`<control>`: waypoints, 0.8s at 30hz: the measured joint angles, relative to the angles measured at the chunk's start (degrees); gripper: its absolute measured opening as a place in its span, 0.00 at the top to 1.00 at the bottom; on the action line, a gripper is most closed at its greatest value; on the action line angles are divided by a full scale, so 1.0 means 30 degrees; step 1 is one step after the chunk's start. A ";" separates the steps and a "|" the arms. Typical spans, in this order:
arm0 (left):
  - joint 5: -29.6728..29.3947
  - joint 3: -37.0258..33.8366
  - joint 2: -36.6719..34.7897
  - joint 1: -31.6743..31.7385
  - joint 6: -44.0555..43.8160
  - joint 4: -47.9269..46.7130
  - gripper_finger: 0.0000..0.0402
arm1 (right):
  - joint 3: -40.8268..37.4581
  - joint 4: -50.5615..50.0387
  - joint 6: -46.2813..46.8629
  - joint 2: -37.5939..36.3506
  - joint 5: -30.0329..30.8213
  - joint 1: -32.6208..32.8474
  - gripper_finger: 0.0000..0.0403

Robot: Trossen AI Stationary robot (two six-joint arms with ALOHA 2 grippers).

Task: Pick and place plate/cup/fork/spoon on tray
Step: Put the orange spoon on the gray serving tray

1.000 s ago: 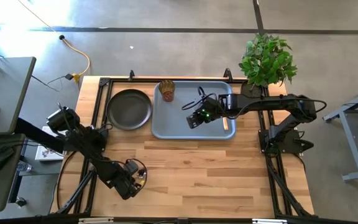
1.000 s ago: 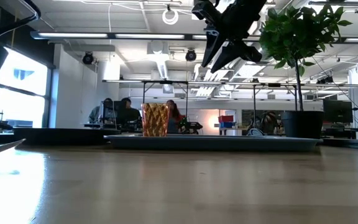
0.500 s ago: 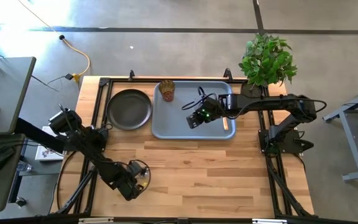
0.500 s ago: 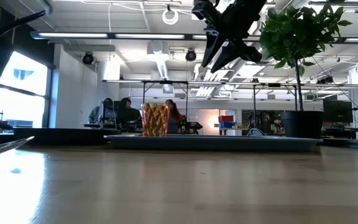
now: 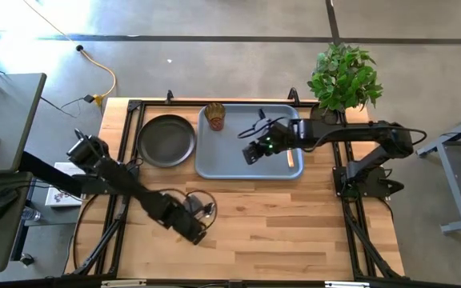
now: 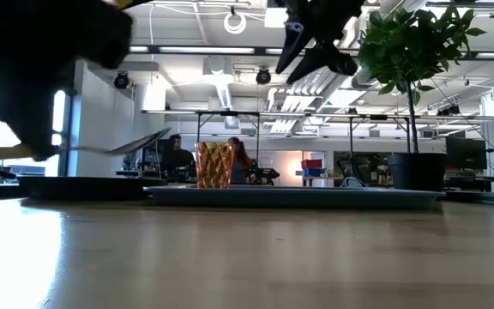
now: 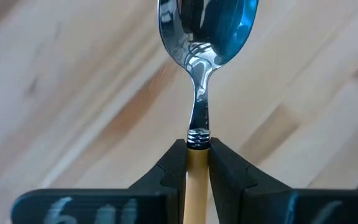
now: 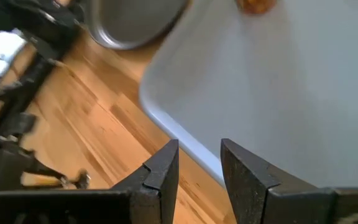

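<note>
So far I count the amber patterned glass cup (image 5: 215,117) and an orange-tan-handled utensil (image 5: 290,158) on the blue-grey plastic tray (image 5: 238,164), the dark round plate (image 5: 166,141) just beside it, my left gripper (image 7: 197,155) clamped on the silver spoon (image 7: 205,37) above bare wood, and the right gripper (image 8: 199,163) hanging slightly parted over the tray.

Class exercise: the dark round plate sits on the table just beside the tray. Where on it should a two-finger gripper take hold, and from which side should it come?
Probably the raised rim. The plate lies flat, so only its rim gives the fingers an edge: one inside, one outside, coming from above. Its near or left edge looks best, since the tray crowds the right side.
</note>
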 joint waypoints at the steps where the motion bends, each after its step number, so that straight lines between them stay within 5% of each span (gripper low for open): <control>1: -0.0045 0.0307 0.0000 0.0382 0.0568 0.0042 0.90 | 0.0000 0.0059 -0.0027 -0.0292 0.0132 0.0000 0.73; 15: -0.1095 0.3269 -0.0051 0.5208 0.5771 0.2200 0.90 | 0.0007 -0.0568 -0.0051 -0.4651 0.1911 -0.0036 0.73; 24: -0.0372 0.3429 0.0519 0.6446 0.4868 0.7034 0.90 | 0.0015 -0.3090 0.0135 -0.5119 0.2609 -0.0036 0.73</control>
